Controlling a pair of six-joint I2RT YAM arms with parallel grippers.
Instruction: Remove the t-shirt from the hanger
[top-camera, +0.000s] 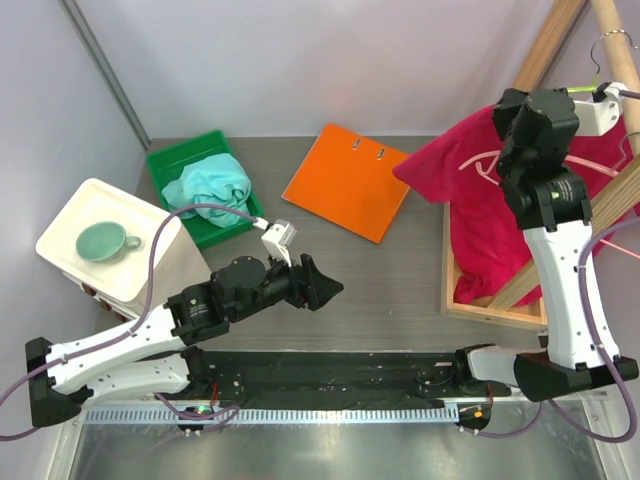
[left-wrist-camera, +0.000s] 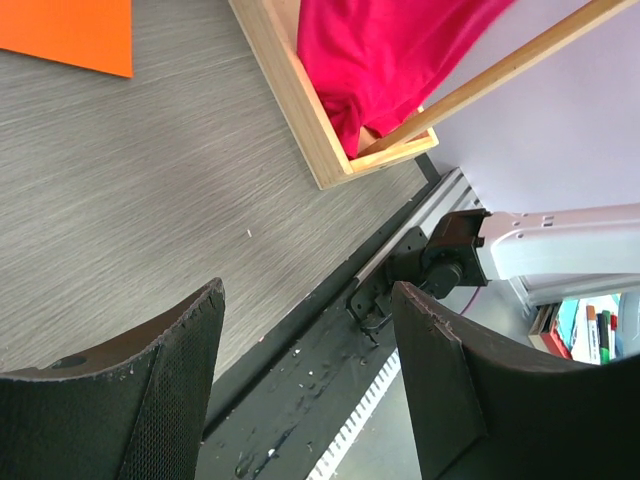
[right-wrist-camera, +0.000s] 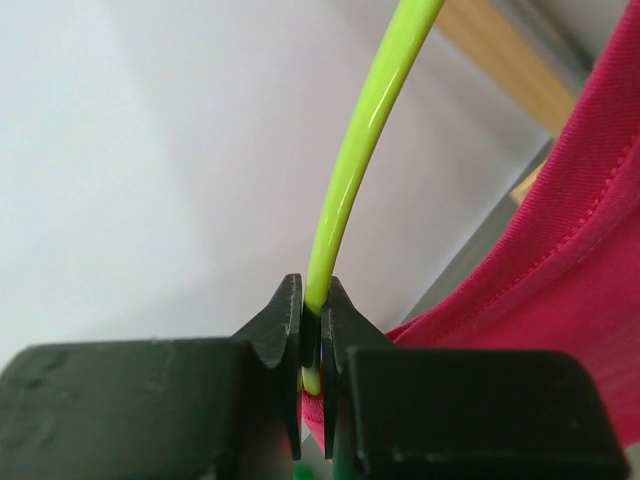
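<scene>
Now, the right end effector (right-wrist-camera: 312, 305) is seen clenched on the hanger (right-wrist-camera: 372, 120), with the lime-green wire pinched between the two black jaws and no gap left. Just to the right of that grip the t-shirt (right-wrist-camera: 590, 250) is found, its stitched edge running close to the wire. Further out, in the overhead view, the shirt is shown draped from the hanger high at the right of the worktop (top-camera: 400, 290). It hangs inside a wooden stand (top-camera: 490, 313), and its lower part is gathered within the stand's base frame. The left end effector (left-wrist-camera: 308, 300) is held released, jaws wide apart with nothing between them, high over the middle of the worktop and well apart from the shirt.

The step in hand is judged to be the steadying of the hanger so that the cloth can be drawn off. It would be best done with a firm pinch on the wire and the free end effector brought across to a shoulder or the hem. One shoulder should be slipped off before the other, since a straight downward pull might drag hanger and stand along.

The shirt is seen as deep pink, soft and creased, with a separate pale pink hanger across the front. It is judged likely to cling rather than slide.
</scene>
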